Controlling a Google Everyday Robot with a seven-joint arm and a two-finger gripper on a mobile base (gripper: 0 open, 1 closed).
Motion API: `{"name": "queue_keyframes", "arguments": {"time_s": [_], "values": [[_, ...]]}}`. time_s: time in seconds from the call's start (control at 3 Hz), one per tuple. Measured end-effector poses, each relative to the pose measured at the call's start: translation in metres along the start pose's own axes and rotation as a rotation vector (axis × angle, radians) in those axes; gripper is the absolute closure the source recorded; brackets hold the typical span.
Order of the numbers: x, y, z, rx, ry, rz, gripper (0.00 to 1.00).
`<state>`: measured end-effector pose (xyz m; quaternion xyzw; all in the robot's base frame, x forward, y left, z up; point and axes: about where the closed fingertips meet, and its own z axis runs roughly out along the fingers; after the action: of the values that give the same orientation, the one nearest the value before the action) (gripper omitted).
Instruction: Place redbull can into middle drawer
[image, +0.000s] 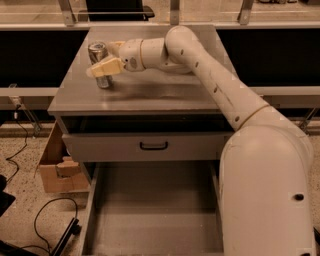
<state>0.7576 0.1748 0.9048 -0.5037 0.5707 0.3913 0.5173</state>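
Standing upright, redbull can (97, 53) (tool (102, 61) alongside)

One high camera faces down at the cabinet (165, 92), gripper (100, 59) far-left.

The scene is lit warmly and rather dimly from overhead, and a yellowish cast is laid over every surface. A soft, broad shadow is thrown onto the cabinet top (150, 92) beneath the arm (210, 75). The gripper (101, 64), held at the redbull can (97, 50) near the top's far left corner, is rendered pale against that shade. A dull glint is carried by the can's rim. The middle drawer (155, 215) is evenly shaded, while the background panes are perhaps too dark to be read.
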Motion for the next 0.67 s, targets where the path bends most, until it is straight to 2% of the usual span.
{"name": "queue_keyframes", "arguments": {"time_s": [0.33,0.67], "values": [[0.0062,0.0018,0.0058,0.005,-0.002,0.01,0.41],[0.0081,0.0051,0.0004,0.038,-0.007,0.012,0.65]]}}
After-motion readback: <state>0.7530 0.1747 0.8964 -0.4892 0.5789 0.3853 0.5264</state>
